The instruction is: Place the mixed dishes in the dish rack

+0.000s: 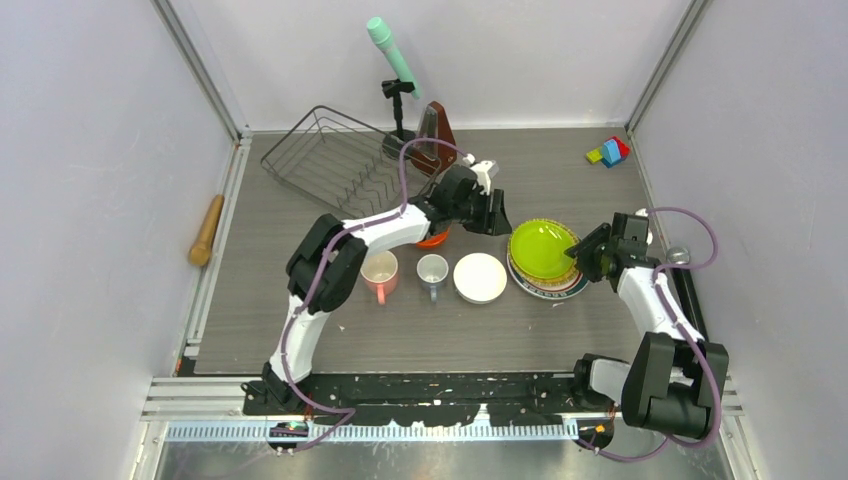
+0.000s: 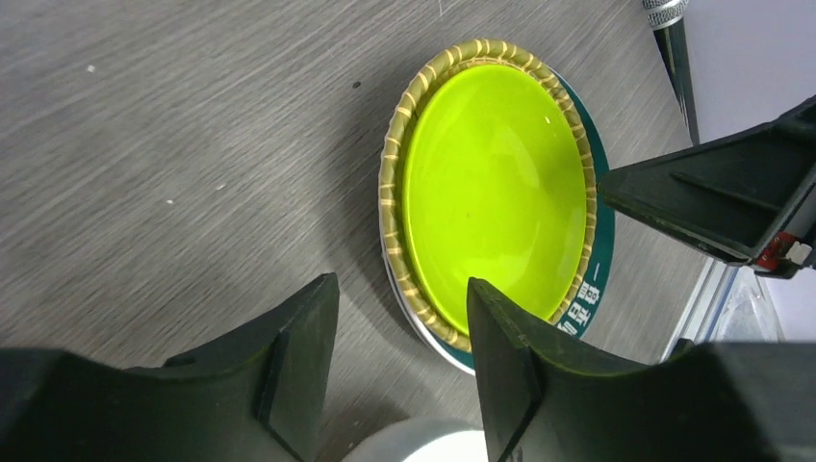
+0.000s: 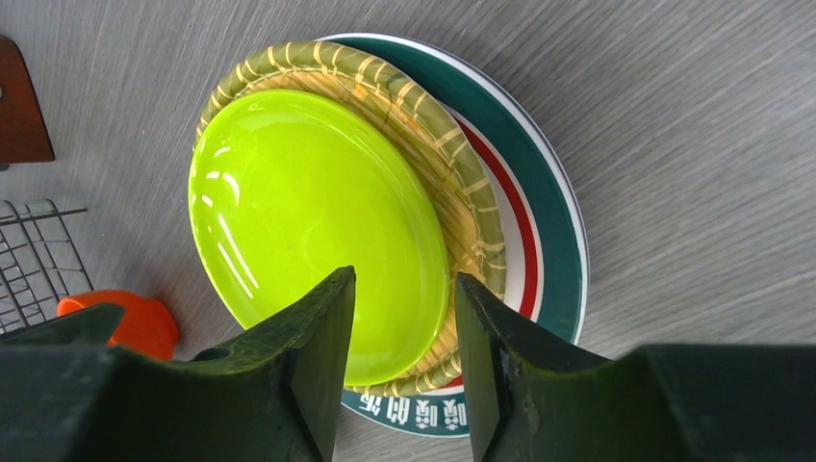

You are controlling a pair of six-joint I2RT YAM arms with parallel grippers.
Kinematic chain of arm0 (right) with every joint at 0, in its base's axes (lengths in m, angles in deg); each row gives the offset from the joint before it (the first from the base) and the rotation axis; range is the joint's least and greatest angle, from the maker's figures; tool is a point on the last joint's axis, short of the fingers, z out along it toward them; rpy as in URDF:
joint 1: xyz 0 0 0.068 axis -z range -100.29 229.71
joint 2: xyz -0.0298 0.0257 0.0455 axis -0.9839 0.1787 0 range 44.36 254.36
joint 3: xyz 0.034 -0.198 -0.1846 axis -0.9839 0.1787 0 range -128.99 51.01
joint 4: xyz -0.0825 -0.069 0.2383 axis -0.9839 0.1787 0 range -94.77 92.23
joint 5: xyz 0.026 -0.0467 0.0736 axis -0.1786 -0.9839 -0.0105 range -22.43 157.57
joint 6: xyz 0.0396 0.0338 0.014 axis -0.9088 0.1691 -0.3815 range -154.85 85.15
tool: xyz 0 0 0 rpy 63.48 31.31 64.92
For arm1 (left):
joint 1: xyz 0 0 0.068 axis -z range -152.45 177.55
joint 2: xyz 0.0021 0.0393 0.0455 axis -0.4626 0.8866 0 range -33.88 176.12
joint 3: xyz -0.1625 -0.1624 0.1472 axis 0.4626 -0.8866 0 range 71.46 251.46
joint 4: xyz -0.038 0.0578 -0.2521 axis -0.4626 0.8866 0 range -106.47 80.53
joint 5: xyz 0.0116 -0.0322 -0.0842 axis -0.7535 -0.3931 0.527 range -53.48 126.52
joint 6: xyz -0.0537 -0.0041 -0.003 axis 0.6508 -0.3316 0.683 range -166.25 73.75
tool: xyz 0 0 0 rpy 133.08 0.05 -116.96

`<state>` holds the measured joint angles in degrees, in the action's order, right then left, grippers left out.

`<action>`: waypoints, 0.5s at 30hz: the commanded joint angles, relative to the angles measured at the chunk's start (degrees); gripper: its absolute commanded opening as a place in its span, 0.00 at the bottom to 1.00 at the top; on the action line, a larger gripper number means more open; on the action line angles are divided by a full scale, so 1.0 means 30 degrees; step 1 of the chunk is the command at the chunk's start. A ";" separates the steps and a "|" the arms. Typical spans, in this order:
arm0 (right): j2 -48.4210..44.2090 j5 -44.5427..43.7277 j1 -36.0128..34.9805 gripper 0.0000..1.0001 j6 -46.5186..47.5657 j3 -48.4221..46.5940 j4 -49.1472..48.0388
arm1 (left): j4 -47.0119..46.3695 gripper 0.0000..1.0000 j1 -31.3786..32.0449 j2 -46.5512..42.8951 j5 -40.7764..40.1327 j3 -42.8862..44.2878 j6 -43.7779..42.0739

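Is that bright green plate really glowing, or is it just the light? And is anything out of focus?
Right wrist view: white glare streaks on the left side of the glossy lime-green plate, just reflected light; the dark right gripper fingers, close to the lens, look soft. Left wrist view: a gentler sheen on the plate, and the left gripper fingers are equally soft-edged. Top view: even lighting, only faint shadows, everything sharp.

The lime plate (image 3: 308, 221) is smooth and high-gloss, with bright reflections, like plastic or glaze. The tan plate (image 3: 433, 115) has a ribbed, woven-looking rim with a duller sheen. The teal-rimmed plate (image 3: 553, 250) looks glazed and shiny. The table (image 1: 400, 340) is matt grey wood-grain. The rack (image 1: 330, 155) is thin dark wire. The gripper fingers (image 3: 313, 375) are matt black plastic
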<state>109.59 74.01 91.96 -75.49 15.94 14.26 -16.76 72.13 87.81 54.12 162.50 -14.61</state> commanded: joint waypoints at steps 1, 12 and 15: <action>0.0821 0.0711 0.0106 0.48 -0.0452 -0.0128 -0.1669 | -0.1174 0.53 0.0266 0.1171 0.0927 0.1697 0.0659; 0.1124 0.0084 0.0106 0.49 -0.0056 0.0328 -0.1392 | -0.0652 0.46 0.0807 0.3790 0.1327 0.4242 0.1086; 0.1464 0.0118 0.0106 0.50 -0.0253 0.0261 -0.1296 | -0.0710 0.41 0.0815 0.3938 0.1428 0.4369 0.1085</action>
<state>113.39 75.19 91.96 -75.97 16.92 11.55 -17.02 74.31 99.37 56.61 172.84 -11.77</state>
